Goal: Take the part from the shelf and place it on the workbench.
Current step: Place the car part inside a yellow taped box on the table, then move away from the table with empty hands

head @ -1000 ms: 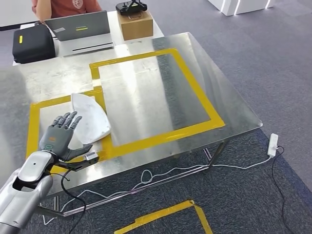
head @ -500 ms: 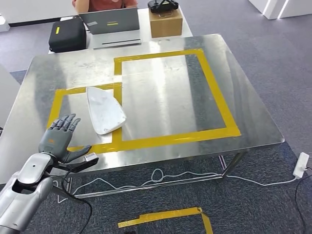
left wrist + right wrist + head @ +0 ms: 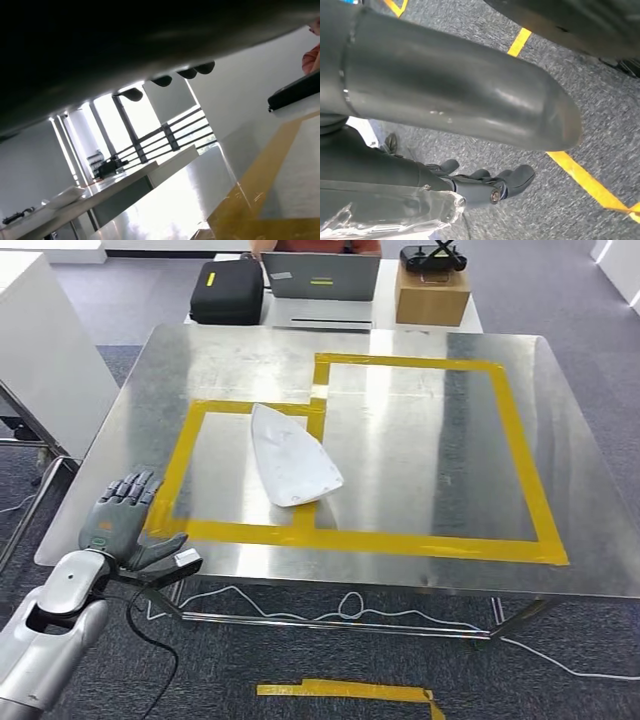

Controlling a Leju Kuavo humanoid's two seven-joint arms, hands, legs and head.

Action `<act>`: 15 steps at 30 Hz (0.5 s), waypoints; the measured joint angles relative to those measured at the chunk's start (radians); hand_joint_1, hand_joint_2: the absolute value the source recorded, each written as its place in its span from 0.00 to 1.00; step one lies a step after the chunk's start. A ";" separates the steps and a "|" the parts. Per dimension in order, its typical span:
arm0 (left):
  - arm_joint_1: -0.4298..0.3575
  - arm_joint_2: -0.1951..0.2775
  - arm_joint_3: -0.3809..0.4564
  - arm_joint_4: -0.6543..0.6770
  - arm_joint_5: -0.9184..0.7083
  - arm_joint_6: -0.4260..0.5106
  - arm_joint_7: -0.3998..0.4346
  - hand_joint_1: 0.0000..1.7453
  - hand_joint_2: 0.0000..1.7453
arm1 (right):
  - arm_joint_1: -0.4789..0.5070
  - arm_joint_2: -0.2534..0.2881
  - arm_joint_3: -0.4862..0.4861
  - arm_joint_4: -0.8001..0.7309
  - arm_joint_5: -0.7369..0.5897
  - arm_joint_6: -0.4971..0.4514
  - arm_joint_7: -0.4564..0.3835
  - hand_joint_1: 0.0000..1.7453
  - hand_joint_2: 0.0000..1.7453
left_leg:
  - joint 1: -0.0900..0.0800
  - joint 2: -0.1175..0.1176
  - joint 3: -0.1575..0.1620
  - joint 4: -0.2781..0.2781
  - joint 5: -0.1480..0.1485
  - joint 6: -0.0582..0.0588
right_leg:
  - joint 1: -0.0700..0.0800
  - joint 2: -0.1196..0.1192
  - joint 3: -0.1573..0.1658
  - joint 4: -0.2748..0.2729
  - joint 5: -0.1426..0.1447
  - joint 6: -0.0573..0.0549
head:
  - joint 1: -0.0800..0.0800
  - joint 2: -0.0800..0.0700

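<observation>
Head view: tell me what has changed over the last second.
The whole picture has shifted, so the camera turned; the workbench did not move. The white part lies as before, across the yellow tape of the smaller rectangle. The left hand stays raised by the bench's near corner, fingers spread, holding nothing. The right hand hangs over the carpet.

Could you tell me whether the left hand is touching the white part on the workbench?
Apart. In the head view the left hand hovers open at the workbench's near corner, with bare steel and yellow tape between it and the white part.
</observation>
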 joint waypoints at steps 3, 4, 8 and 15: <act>0.004 -0.002 -0.001 0.000 -0.003 -0.002 0.001 0.00 0.00 | 0.000 -0.002 0.000 0.000 -0.002 0.000 0.000 0.00 0.00 | 0.002 -0.024 0.006 0.002 -0.004 -0.004 | -0.004 0.004 0.029 -0.113 0.100 0.003 | 0.000 0.000; 0.003 -0.002 0.000 0.000 -0.004 -0.002 0.001 0.00 0.00 | -0.001 -0.002 0.000 0.000 -0.003 0.000 0.000 0.00 0.00 | 0.001 -0.029 0.007 0.005 -0.007 -0.009 | -0.006 0.010 0.056 -0.179 0.130 0.003 | 0.001 0.000; 0.003 -0.001 0.000 0.000 -0.004 -0.003 0.002 0.00 0.00 | -0.003 -0.002 0.000 -0.001 -0.003 0.001 0.000 0.00 0.00 | -0.001 -0.040 0.000 0.011 -0.008 -0.030 | -0.006 0.025 0.096 -0.258 0.150 -0.019 | -0.002 0.000; 0.005 0.000 0.001 0.000 -0.004 -0.003 0.002 0.00 0.00 | 0.000 -0.003 0.000 -0.002 -0.003 0.000 0.000 0.00 0.00 | 0.009 0.004 -0.121 0.272 -0.139 -0.057 | -0.006 0.003 0.102 -0.269 0.155 -0.049 | -0.008 0.000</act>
